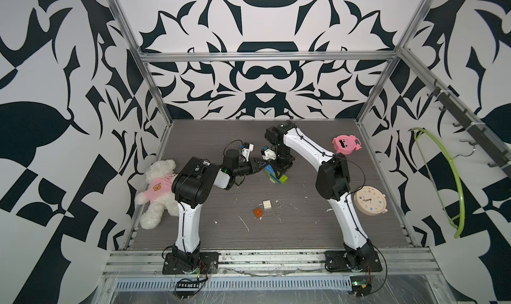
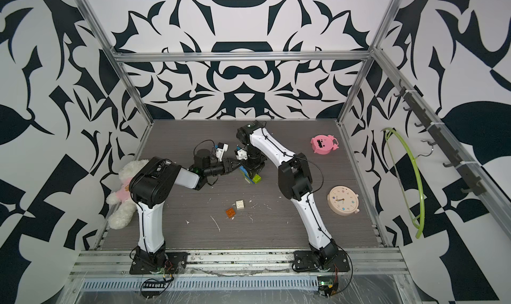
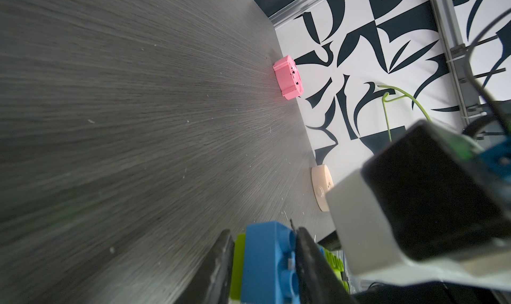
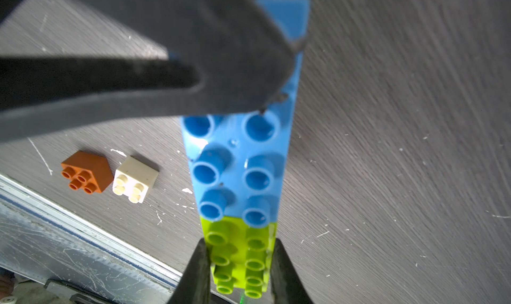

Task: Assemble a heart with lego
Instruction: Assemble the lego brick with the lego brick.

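The heart (image 1: 276,175), a part-built cluster of joined blue and lime green lego bricks, stands mid-table in both top views (image 2: 250,175). My left gripper (image 3: 264,241) reaches in from the left and is shut on the blue brick (image 3: 265,272), with a lime green brick (image 3: 237,266) behind it. My right gripper (image 4: 240,266) comes down from above, shut on the lime green brick (image 4: 240,250) at the end of the long blue brick (image 4: 240,164). A loose orange brick (image 1: 257,213) and a white brick (image 1: 267,204) lie side by side nearer the front.
A white teddy bear (image 1: 159,192) lies at the table's left edge. A pink round toy (image 1: 345,145) sits at the back right. A cream clock (image 1: 370,200) lies on the right. A green hanger (image 1: 442,178) hangs on the right wall.
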You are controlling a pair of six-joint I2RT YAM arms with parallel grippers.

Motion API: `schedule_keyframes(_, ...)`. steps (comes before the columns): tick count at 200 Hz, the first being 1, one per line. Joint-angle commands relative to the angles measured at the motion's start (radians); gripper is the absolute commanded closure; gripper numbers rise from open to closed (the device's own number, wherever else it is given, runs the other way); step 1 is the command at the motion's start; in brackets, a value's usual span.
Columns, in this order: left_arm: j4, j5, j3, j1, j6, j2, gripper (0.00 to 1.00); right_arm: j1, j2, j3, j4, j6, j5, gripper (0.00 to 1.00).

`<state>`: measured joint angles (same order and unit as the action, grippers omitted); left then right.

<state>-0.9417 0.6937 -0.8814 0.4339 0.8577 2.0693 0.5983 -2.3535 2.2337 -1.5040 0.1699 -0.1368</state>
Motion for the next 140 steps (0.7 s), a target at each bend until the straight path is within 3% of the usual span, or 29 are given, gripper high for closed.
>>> schedule_keyframes(1, 0.228, 0.006, 0.048, 0.028, -0.042, 0.033, 0.61, 0.003, 0.058, -0.012, 0.011, 0.001, 0.026, 0.69)
schedule_keyframes(43, 0.258, -0.004, 0.046, 0.028, -0.054, 0.004, 0.59, 0.002, 0.107, -0.055, 0.048, -0.003, 0.02, 0.6)
schedule_keyframes(140, 0.292, -0.01, 0.049, 0.027, -0.062, -0.063, 0.49, -0.017, 0.198, -0.217, 0.145, -0.005, 0.001, 0.59)
